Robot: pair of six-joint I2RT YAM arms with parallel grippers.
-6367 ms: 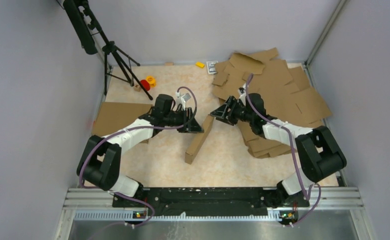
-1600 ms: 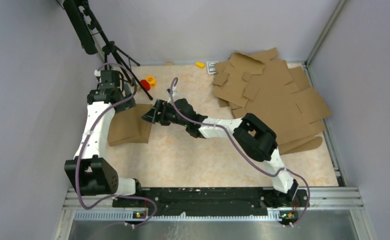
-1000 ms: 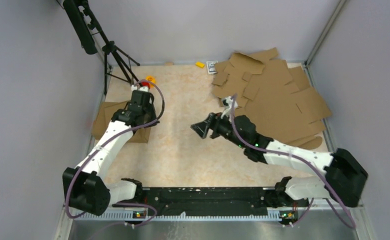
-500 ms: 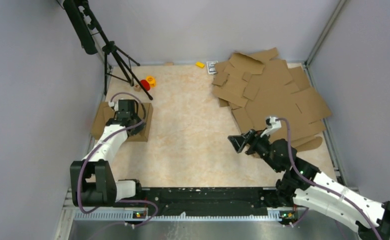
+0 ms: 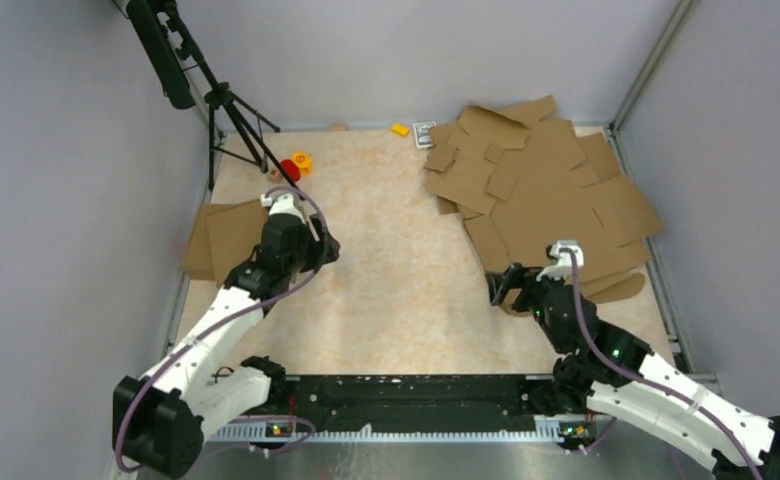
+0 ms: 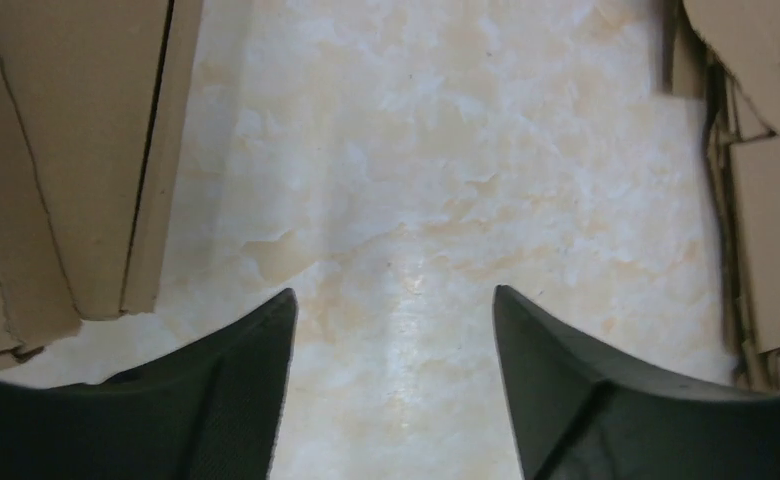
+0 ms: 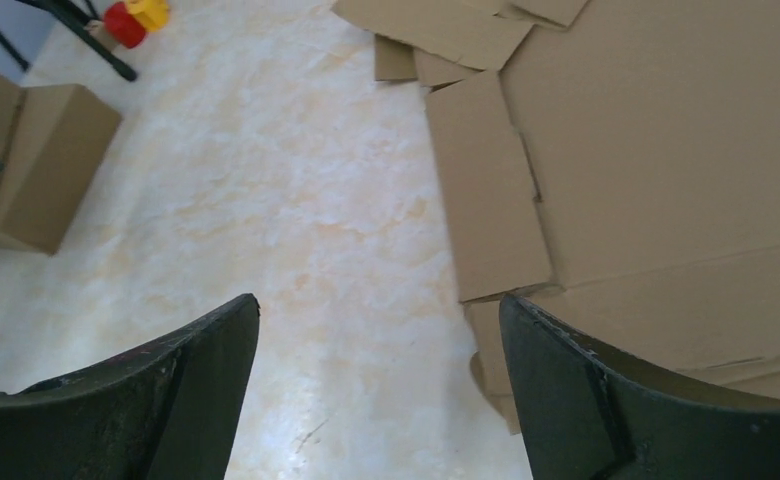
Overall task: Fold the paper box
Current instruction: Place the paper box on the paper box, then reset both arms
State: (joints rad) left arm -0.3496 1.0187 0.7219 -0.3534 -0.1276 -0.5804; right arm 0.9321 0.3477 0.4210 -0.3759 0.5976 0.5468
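The paper box [image 5: 234, 240] lies folded and flat at the left edge of the table, on another brown cardboard piece. It also shows in the left wrist view [image 6: 66, 150] and the right wrist view [image 7: 41, 165]. My left gripper [image 5: 326, 250] is just right of the box, open and empty over bare table, as the left wrist view [image 6: 394, 300] shows. My right gripper [image 5: 497, 290] is open and empty at the near left edge of the pile of flat blanks, as the right wrist view [image 7: 378, 300] shows.
A pile of flat cardboard blanks [image 5: 546, 190] fills the back right, and shows in the right wrist view [image 7: 666, 150]. A black tripod [image 5: 231, 120] stands at back left, with red [image 5: 290, 169] and yellow [image 5: 302, 159] pieces beside it. A small yellow block [image 5: 400, 129] lies at the back edge.
The box went from upright mid-table, between both grippers, to flat at the left. The left gripper has come off it to the right. The right arm has drawn back to the pile.
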